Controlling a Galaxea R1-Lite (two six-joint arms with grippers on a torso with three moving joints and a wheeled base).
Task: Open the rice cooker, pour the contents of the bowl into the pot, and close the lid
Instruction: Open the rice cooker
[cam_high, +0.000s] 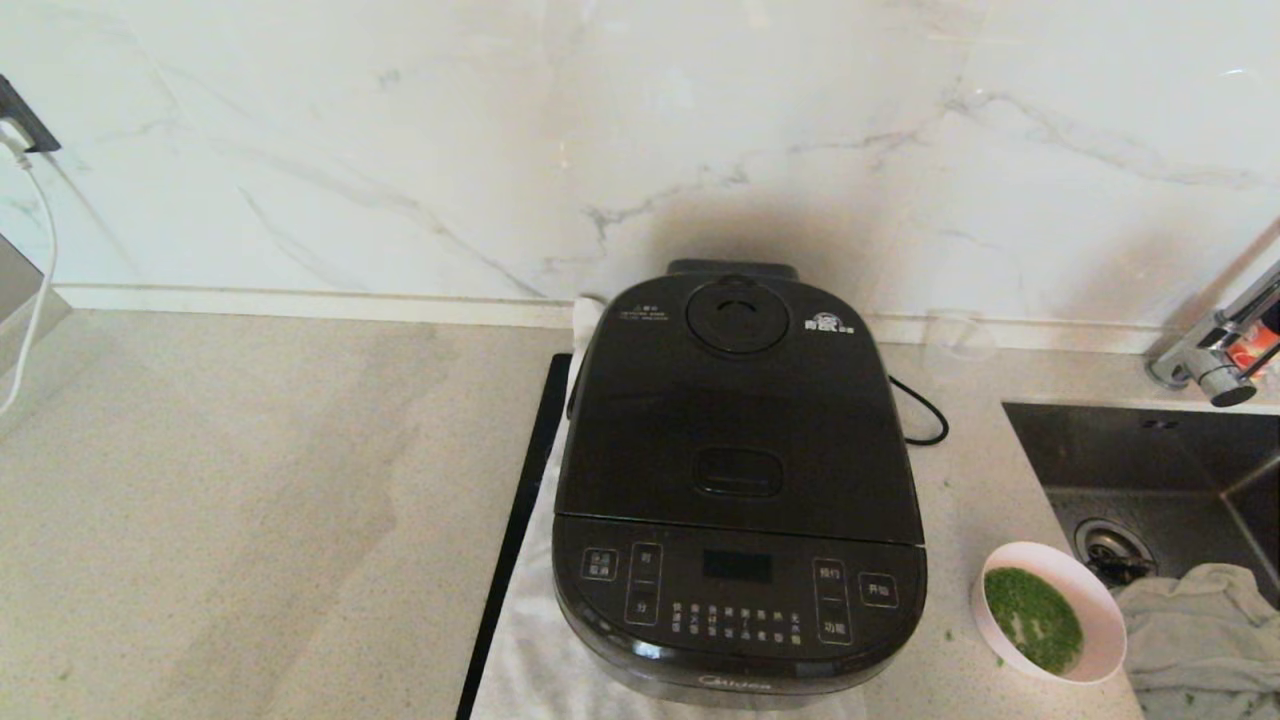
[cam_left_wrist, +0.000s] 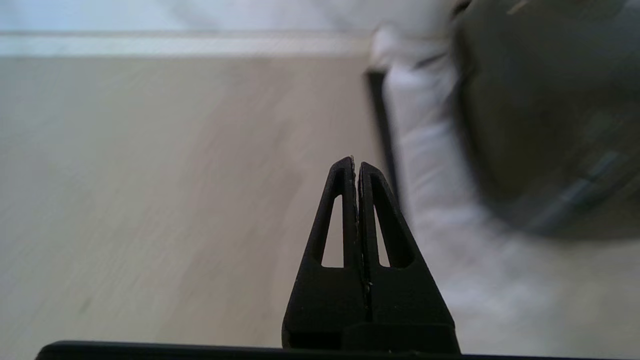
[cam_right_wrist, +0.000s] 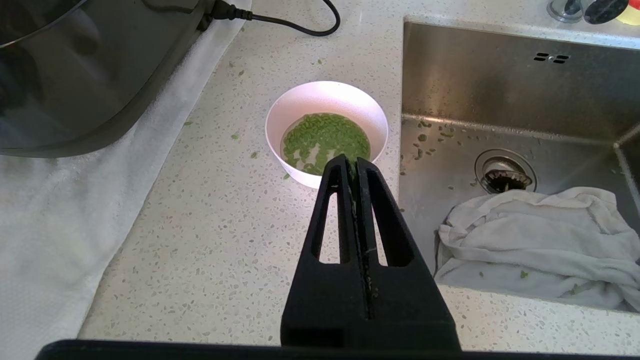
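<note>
The glossy black rice cooker (cam_high: 738, 480) stands on a white cloth at the counter's middle, its lid (cam_high: 738, 400) down, so the pot is hidden. The small white bowl (cam_high: 1048, 612) sits on the counter to its right, beside the sink, holding green bits (cam_high: 1032, 618) in liquid. Neither arm shows in the head view. My left gripper (cam_left_wrist: 356, 162) is shut and empty, above the bare counter left of the rice cooker (cam_left_wrist: 550, 125). My right gripper (cam_right_wrist: 353, 160) is shut and empty, hovering short of the bowl (cam_right_wrist: 326, 131) with its green bits (cam_right_wrist: 325, 140).
A steel sink (cam_high: 1150, 470) with a grey rag (cam_high: 1200, 640) lies at the right, and a tap (cam_high: 1220, 350) behind it. The cooker's black cord (cam_high: 925, 410) loops behind its right side. A clear glass cup (cam_high: 960, 335) stands by the marble wall. A white cable (cam_high: 35, 290) hangs at far left.
</note>
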